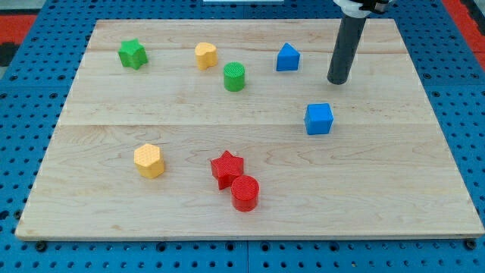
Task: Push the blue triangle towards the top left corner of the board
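Observation:
The blue triangle (287,58) lies on the wooden board (379,189) near the top, right of centre. My tip (338,80) stands to its right and a little lower, apart from it by a clear gap. The dark rod rises from the tip to the view's top edge. A blue cube (319,118) lies below and slightly left of my tip.
A green star (132,54) sits near the top left. A yellow heart-like block (205,55) and a green cylinder (234,76) lie left of the triangle. A yellow hexagon (149,160), a red star (226,168) and a red cylinder (245,192) lie lower down.

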### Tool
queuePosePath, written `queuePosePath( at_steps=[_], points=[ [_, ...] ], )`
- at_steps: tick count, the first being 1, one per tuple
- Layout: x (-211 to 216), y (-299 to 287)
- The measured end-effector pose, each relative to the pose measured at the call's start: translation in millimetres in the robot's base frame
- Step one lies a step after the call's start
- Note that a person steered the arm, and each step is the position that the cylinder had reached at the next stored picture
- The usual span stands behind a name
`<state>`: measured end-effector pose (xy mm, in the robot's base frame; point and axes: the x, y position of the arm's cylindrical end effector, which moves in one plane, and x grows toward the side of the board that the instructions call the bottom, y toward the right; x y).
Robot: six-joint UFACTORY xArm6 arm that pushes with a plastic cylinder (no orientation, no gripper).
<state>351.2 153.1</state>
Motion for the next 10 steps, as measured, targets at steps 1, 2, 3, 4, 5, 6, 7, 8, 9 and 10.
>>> queuePosePath(
  at_steps=[1,2,3,4,5,6,7,8,9,10],
  points=[
    [-1.6,0.0],
    [-5.9,0.0],
    [-32.4,-25.6],
    [-68.3,-55.8],
    [-70.8,-130.1],
    [-19.6,-81.5],
    [-13.9,-120.7],
    [-19.7,-150.6],
    [-30.8,-193.0],
    [-18.9,-219.0]
  ],
)
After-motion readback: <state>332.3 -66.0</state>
